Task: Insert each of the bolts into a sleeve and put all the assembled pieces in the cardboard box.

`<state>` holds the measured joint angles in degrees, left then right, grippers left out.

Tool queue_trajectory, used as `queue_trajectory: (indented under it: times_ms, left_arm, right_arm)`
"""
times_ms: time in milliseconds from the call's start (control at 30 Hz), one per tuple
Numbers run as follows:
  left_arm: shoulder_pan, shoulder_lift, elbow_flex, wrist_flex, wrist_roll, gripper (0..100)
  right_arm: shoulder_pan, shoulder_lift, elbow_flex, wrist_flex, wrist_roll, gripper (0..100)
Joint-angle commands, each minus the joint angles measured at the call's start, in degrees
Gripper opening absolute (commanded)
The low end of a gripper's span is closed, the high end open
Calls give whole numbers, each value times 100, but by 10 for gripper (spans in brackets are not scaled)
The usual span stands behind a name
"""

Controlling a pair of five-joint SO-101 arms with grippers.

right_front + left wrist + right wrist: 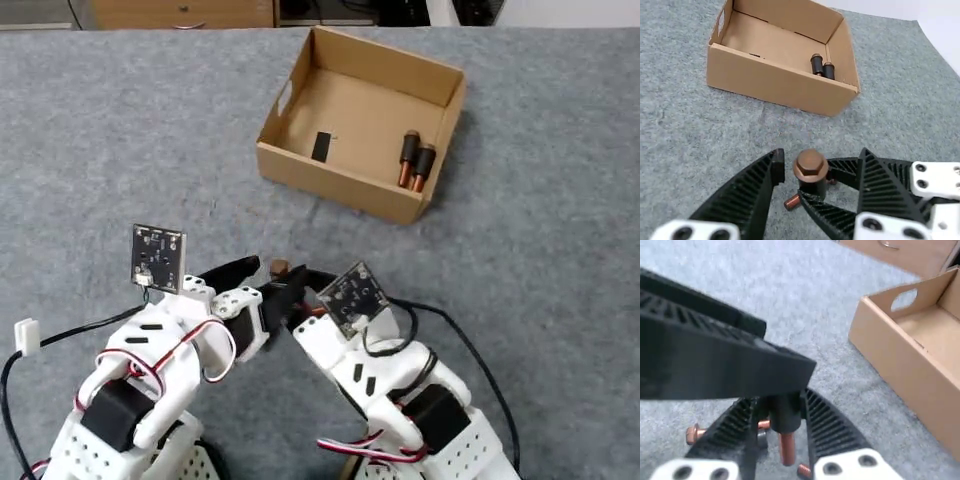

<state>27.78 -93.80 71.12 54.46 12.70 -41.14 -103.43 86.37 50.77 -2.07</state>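
Since the copper hex bolt (811, 167) sat in the black sleeve (785, 415) pinched by the right gripper (782, 427) (left gripper (820, 159) gaped wide, empty), next stop looked like the brown cardboard box (330, 185), upper centre.

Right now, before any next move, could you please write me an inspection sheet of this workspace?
Surface: grey felt cloth, flat.
Job's things: cardboard box holds two assembled pieces; right gripper holds one bolted sleeve; loose bolts lie on the cloth.
Clutter: small black patch on the box floor, cannot tell what.
Grippers: right gripper shut on the bolted sleeve; left gripper open beside it.
Cables: black cable and red-and-white wires on the arms.
Surroundings: wooden drawers behind the table.
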Motion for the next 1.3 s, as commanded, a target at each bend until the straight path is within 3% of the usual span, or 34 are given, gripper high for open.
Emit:
queue_trajectory:
  times_ms: [0, 167, 367, 467, 533, 600, 800, 1267]
  left_arm:
    - [-70, -31, -26, -88, -88, 236]
    - [-202, -31, -308, -97, -79, 236]
    - [-712, -31, -431, -88, -79, 230]
    - [-923, -31, -413, -88, -79, 126]
    - [-941, -31, -396, -88, -79, 4]
    - [-958, -31, -158, -88, -79, 45]
    - [-1327, -31, 642, -97, -79, 19]
    - [-2532, -31, 2180, -132, -123, 19]
  right_arm:
    - [57, -822, -646, -70, 114, 1]
    - [435, -716, -558, -141, 141, 1]
    - [2730, -655, -233, -1670, 105, 1]
    - [3327, -655, -189, -2532, 105, 1]
    - [3424, -620, -189, -2910, 105, 1]
    - [3442, -602, -189, -3147, 105, 1]
    - [3459, 92, -655, -3675, 132, 1]
    - [3635, 6035, -4690, -4035, 105, 1]
